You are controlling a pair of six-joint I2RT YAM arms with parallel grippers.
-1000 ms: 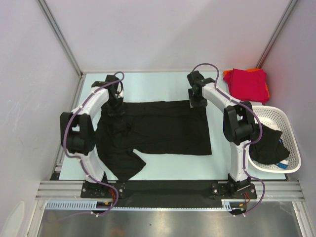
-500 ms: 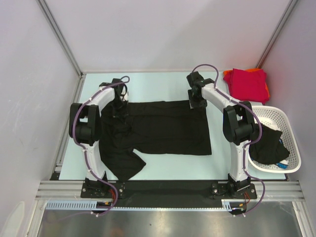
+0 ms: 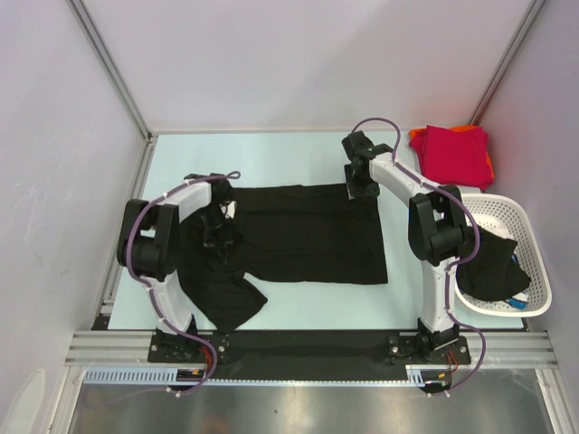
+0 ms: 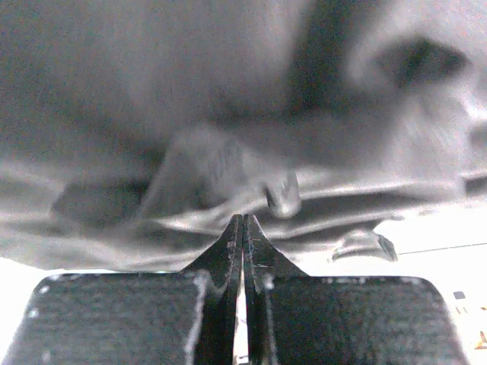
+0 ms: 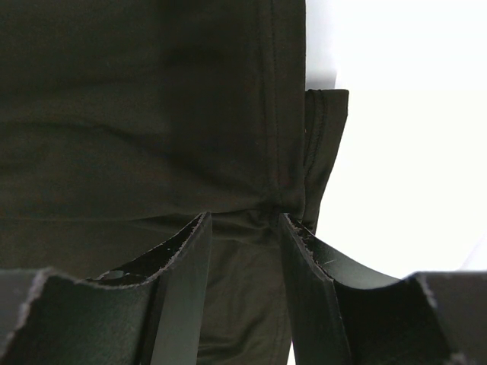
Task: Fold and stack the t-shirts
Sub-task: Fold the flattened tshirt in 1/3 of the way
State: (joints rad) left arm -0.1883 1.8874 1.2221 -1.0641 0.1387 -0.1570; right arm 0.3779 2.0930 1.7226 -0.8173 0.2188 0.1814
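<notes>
A black t-shirt lies spread flat across the middle of the table, one sleeve trailing toward the near left. My left gripper sits over the shirt's left part near the collar, jaws pressed together, empty, over the black cloth, which fills that wrist view, blurred. My right gripper rests on the far right corner of the same shirt, fingers apart, with the hem between them. A folded crimson red t-shirt lies at the far right on an orange one.
A white lattice basket stands at the right edge and holds a heap of black cloth. Metal frame posts rise at both far corners. The table's rail runs along the near edge by the arm bases.
My left gripper has shut and moved from the shirt's far left edge toward the near side, leaving the cloth where it lay. The right arm has stayed still.
</notes>
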